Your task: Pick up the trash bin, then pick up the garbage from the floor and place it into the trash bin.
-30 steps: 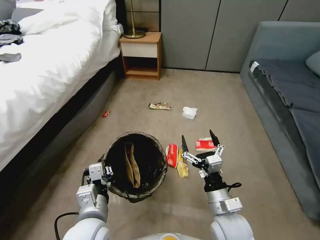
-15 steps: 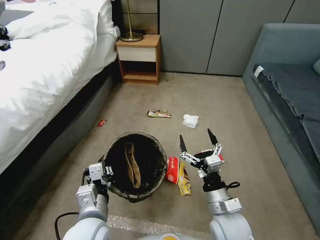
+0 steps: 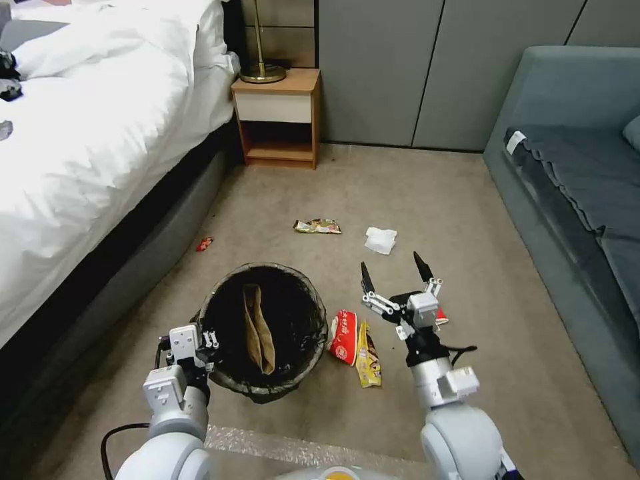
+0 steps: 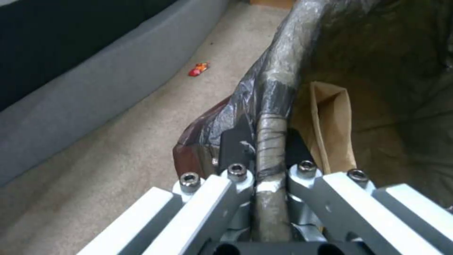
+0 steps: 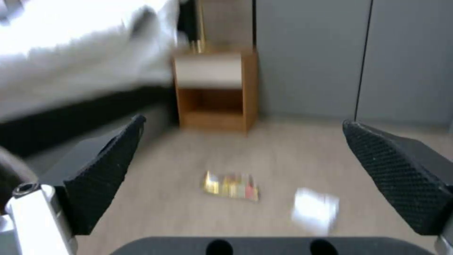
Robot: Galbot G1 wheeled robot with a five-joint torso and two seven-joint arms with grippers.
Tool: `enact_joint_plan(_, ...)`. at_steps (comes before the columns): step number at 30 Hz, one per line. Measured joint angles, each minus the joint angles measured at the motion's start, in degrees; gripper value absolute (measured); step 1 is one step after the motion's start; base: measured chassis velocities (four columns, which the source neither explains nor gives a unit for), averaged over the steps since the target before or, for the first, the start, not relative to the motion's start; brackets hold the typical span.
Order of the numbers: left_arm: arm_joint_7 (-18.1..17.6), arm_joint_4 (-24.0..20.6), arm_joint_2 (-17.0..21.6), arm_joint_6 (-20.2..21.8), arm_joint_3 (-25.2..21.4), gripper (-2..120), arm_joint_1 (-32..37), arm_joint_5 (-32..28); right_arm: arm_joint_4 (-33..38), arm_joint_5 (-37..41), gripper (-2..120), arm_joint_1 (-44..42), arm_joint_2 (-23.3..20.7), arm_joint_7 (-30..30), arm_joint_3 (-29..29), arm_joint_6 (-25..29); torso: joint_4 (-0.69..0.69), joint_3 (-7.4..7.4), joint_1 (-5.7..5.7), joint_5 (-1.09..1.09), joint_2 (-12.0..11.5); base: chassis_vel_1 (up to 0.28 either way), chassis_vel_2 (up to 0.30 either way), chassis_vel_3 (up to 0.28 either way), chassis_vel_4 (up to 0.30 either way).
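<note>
Left gripper [image 4: 271, 156] clenched on the rim of the trash bin [image 3: 263, 327], left side; in the left wrist view the fingers [image 4: 234, 143] pinch the dark bag folded over the rim. Bin sits low in front of the robot, beside the bed [image 3: 87, 147]. A tan paper bag [image 3: 257, 330] lies inside it, leaning against the liner.

Right gripper [image 3: 395, 268] released, jaws spread wide, held above the carpet just right of the bin. Right wrist view: black textured fingertips [image 5: 106, 166] at either side, nothing between them.

Garbage on the floor:
- red wrapper [image 3: 343, 337] and yellow wrapper [image 3: 367, 347], side by side, just right of the bin, between bin and right gripper
- another red piece [image 3: 441, 317], mostly hidden behind the right gripper
- white tissue wad [image 3: 381, 240] farther out
- flat multicoloured wrapper [image 3: 318, 227] beside the tissue
- small red scrap [image 3: 204, 244] near the bed base

Nightstand [image 3: 277, 117] stands against the far wall; grey sofa [image 3: 573, 187] on the right.
</note>
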Motion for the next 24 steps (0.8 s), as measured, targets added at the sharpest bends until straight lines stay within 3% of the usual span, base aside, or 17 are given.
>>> enact_joint_plan(1,0.0,0.0,0.0,0.0,0.0,0,0.0,0.0,0.0,0.0,100,0.0,0.0,0.0,0.0,0.0,0.0,0.0,0.0,0.0,0.0,0.0,0.0,0.0,0.0)
enact_joint_plan(3,0.0,-0.3,0.1,0.0,-0.4,0,0.1,-0.5,-1.3,7.0,100,3.1,-2.1,2.8,-1.3,-8.0,0.0,0.0,0.0,0.0,0.0,0.0,0.0,0.0,0.0)
enact_joint_plan(7,0.0,-0.3,0.2,0.0,-1.0,0,0.0,-0.9,-3.0,12.1,100,5.5,-3.9,4.1,-2.1,-12.9,0.0,0.0,0.0,0.01,0.0,0.0,0.0,0.0,0.0)
enact_joint_plan(13,0.0,-0.3,0.1,0.0,-1.3,0,-0.6,-1.1,-9.8,20.7,100,11.2,-9.9,3.0,-5.5,-24.9,-0.01,0.0,0.0,0.0,0.0,0.0,0.0,0.0,0.0)
enact_joint_plan(24,0.0,0.4,0.0,0.1,-0.4,0,-1.4,-0.9,-17.3,24.3,100,15.2,-12.3,2.6,-8.1,-32.0,-0.01,0.01,0.0,0.0,0.0,0.0,0.0,0.0,0.0)
